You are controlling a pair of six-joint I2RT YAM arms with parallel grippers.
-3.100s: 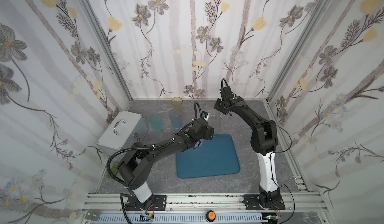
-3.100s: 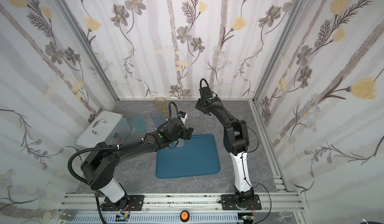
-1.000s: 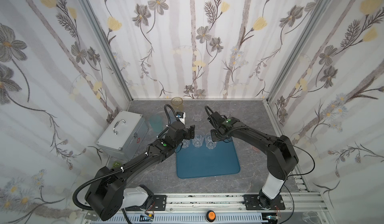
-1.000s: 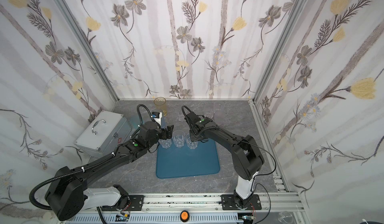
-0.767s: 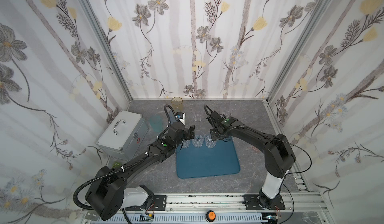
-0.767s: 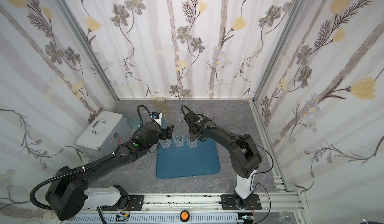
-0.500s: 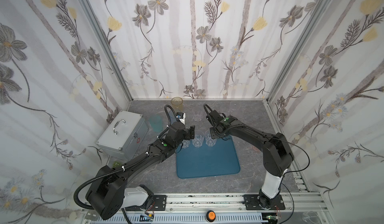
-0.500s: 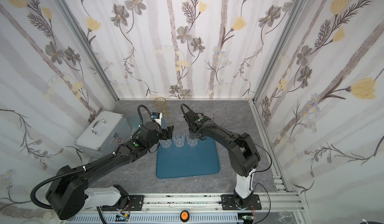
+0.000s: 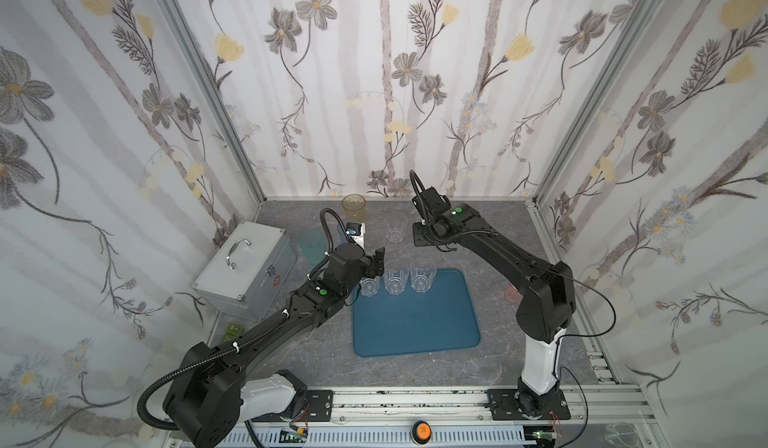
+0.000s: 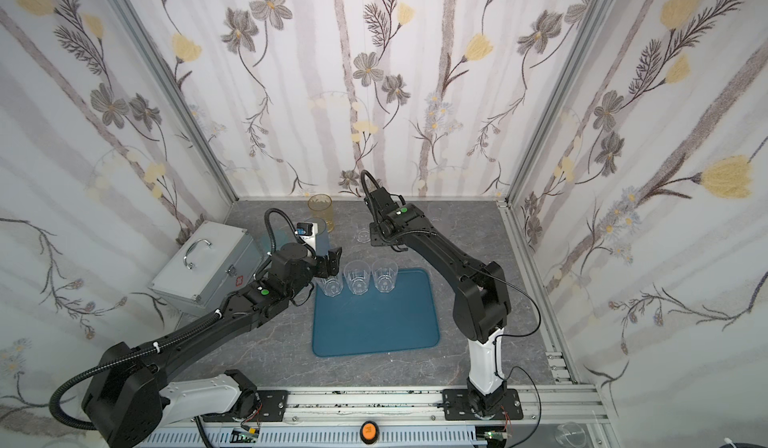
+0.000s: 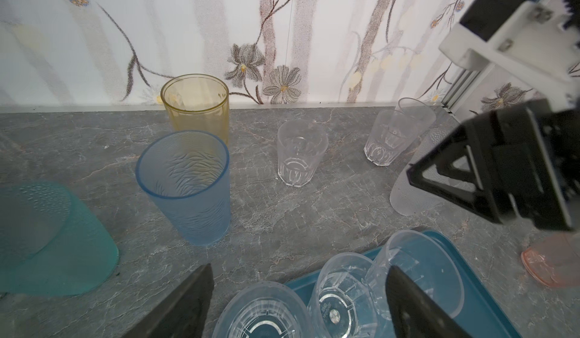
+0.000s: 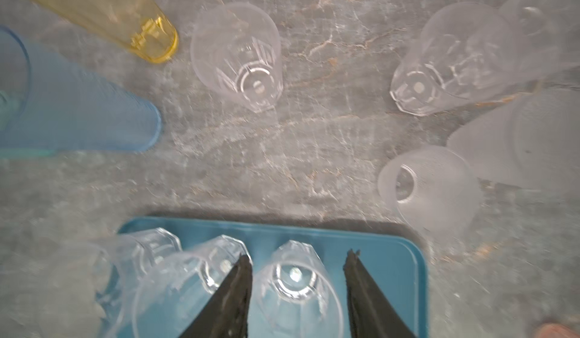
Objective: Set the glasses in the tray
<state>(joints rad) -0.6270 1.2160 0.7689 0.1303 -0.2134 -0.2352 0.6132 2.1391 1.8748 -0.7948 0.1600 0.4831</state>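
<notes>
Right wrist view: three clear faceted glasses (image 12: 295, 276) stood upright, side by side, along the far edge of the tray (image 12: 392, 258), a flat teal-blue rectangle with a low rim and rounded corners. They were all it held. The right gripper (image 12: 298, 254) hung above the row's right-hand glass, its dark fingers spread and clear of it. In the left wrist view the left gripper (image 11: 298, 266) was also spread wide, over the row's other end, pinching nothing. In a top view the tray lay on the grey marbled table (image 9: 399, 369) between the two arms. The other glasses sat off the tray, on the table toward the back wall: an amber glass (image 9: 353, 206) with a blue glass (image 11: 185, 185) just in front of it, a teal glass (image 9: 309, 244), a clear glass (image 9: 395, 227) and frosted white glasses (image 12: 430, 192). A pink glass (image 9: 513, 292) sat to the right of the tray. A silver case (image 9: 245, 267), lid shut, sat to the left of the tray.
</notes>
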